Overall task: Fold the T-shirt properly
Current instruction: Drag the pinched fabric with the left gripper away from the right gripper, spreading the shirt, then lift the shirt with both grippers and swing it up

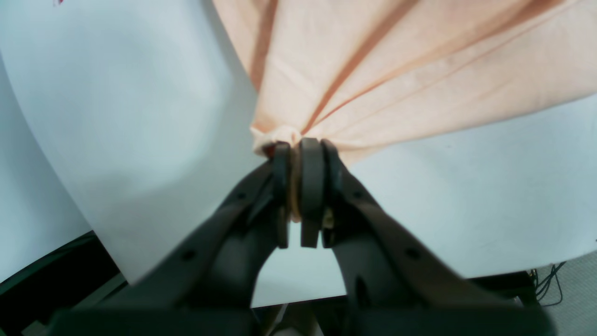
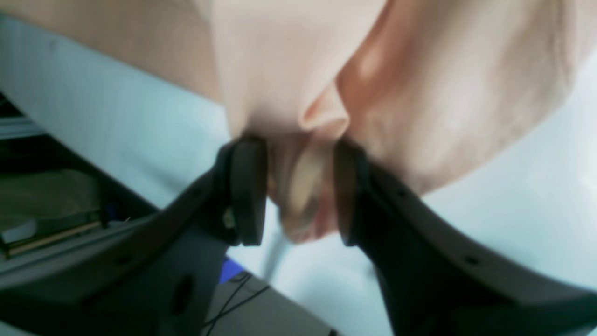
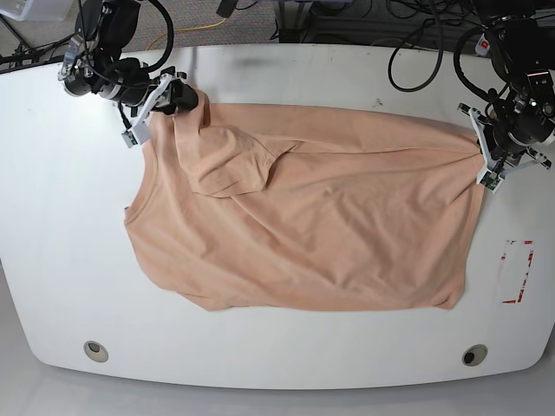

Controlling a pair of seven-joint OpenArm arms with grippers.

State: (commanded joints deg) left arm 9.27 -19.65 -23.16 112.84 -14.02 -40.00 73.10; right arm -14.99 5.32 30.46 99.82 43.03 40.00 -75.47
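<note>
White table (image 3: 286, 364) — T-shirt (image 3: 329, 234) stretched between both pinching claws.

Bare counter (image 3: 286, 347) open below and outward of both grippers. Between left gripper (image 3: 482, 149) and right gripper (image 3: 170, 97), only the spread T-shirt (image 3: 303, 234), lying low. Cables (image 3: 416, 43) crowding behind each.

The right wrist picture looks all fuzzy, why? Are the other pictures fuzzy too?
Right wrist view: the T-shirt and right gripper sit very close to the lens, so everything is soft and blurred. Left wrist view: the cloth folds are sharp, only the left gripper is a little soft. Base view: clear, evenly lit.
</note>
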